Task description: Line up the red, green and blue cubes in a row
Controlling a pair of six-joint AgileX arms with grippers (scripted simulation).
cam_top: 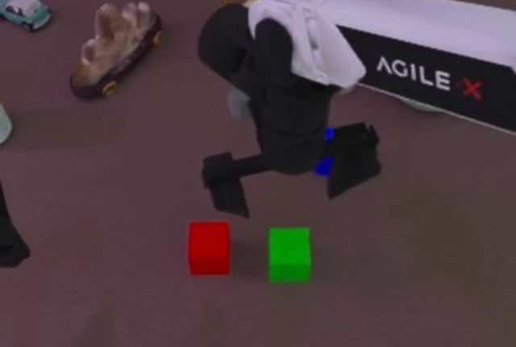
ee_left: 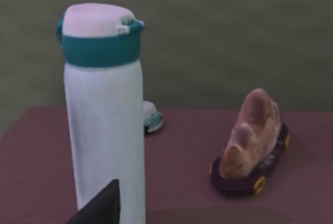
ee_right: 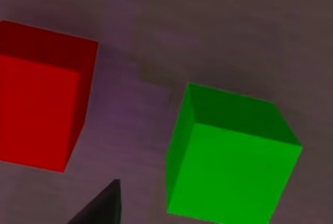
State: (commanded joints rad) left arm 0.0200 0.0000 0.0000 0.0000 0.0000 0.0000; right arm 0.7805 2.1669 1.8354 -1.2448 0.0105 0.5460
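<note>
My right gripper (cam_top: 290, 179), fingers spread, hangs behind the red cube (cam_top: 209, 247) and green cube (cam_top: 289, 254), over the bench's middle.

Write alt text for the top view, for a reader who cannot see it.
The right arm's black gripper hangs open above the table, part hiding a small blue cube, just behind a matte red cube and a matte green cube standing side by side, apart.

- Tabletop (cam_top: 97, 202) is a dull reddish-brown with a faint woven grain, pretty evenly lit.
- Behind the table's far edge there's just a plain murky grey-green backdrop (ee_left: 234, 31).
- Soft shadows, no harsh glare.
</note>
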